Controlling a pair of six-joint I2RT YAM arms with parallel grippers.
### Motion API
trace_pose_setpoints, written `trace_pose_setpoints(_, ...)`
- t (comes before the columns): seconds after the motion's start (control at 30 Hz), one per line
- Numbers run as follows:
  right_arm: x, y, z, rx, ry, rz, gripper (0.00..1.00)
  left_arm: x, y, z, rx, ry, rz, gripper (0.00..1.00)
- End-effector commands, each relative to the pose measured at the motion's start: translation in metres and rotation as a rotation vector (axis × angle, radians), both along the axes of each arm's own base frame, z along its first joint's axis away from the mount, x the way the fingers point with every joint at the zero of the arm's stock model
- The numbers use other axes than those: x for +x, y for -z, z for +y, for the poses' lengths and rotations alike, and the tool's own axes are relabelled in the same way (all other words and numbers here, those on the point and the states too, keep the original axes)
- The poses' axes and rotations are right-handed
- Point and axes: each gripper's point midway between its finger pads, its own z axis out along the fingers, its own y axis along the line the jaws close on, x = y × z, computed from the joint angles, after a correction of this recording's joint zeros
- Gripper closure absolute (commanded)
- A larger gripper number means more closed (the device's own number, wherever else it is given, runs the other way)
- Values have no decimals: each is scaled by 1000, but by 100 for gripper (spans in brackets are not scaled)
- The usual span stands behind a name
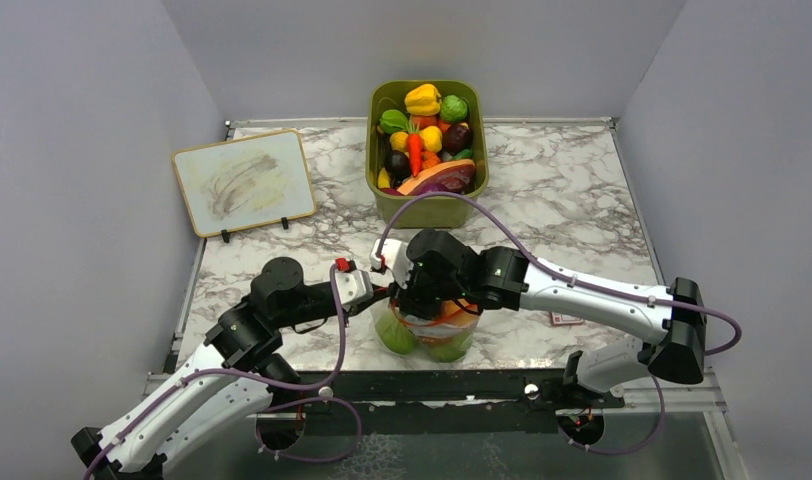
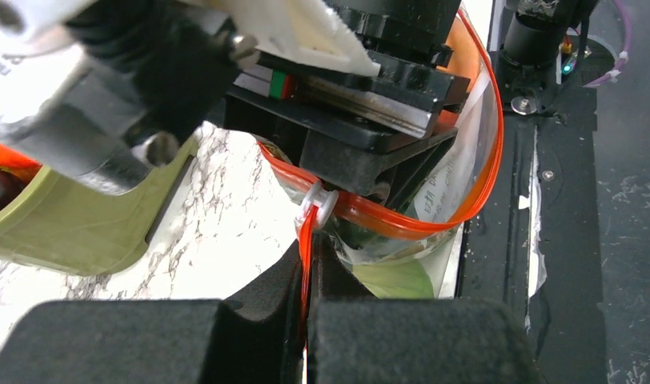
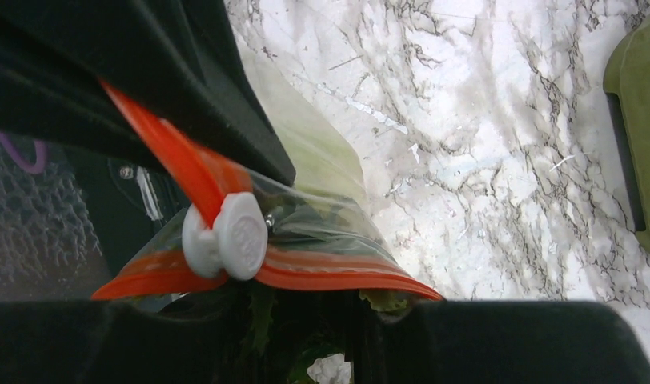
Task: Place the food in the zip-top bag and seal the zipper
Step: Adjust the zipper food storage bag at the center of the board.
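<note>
Pincers both at clear crinkly plastic zip-top bag (image 1: pixel 437 322), standing at near edge of marble worktop (image 1: pixel 582 200) w/ green & orange toy food (image 1: pixel 395 335) inside. Left pincer (image 2: pixel 308 268) clamped on thin orange-red zipper strip (image 2: pixel 402 228). Right pincer (image 3: pixel 294 240) at bag mouth beside white slider (image 3: pixel 226 236), jaws partway apart; gripping or not, can't tell. Mouth past slider gapes. Olive-green plastic bin (image 1: pixel 427 208) farther back.

Back of my marble counter (image 1: pixel 582 180) had an olive-green bin (image 1: pixel 427 210) stuffed with toy veggies (image 1: pixel 427 140), plus a smudgy little whiteboard (image 1: pixel 244 180) propped up off to its left.
</note>
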Motion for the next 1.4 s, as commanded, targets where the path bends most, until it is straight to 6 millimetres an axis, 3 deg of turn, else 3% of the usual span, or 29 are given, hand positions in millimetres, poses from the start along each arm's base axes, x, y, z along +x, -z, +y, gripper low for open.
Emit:
trace_pose_setpoints(0.0,-10,70,-37,-250,53,91,99,-1,-52,-5,-157,20,-137,100)
trace_pose_setpoints(0.17,-2,80,-37,-267,130,83,82,1,-51,-3,-152,9,-141,100)
trace_pose_setpoints(0.23,0,57,-34,-213,167,76,75,3,-47,-3,-137,-1,-139,100)
trace_pose_setpoints(0.43,-1,-41,-31,121,212,17,65,7,-41,-3,-122,-13,-141,100)
trace_pose_setpoints(0.5,-4,-57,-33,192,212,11,57,7,-39,-4,-119,-10,-140,100)
trace_pose_setpoints(0.6,-4,-58,-35,208,229,16,52,8,-39,-4,-118,-9,-139,100)
trace_pose_setpoints(0.9,-3,-82,-15,433,215,-4,63,6,-39,-6,-123,4,-133,100)
trace_pose_setpoints(1.23,9,-79,8,605,265,1,57,2,-34,-8,-118,28,-123,100)
trace_pose_setpoints(1.27,9,-78,9,620,265,-1,62,2,-34,-8,-118,29,-122,100)
trace_pose_setpoints(1.37,8,-72,15,653,236,-8,91,1,-32,-9,-117,35,-118,100)
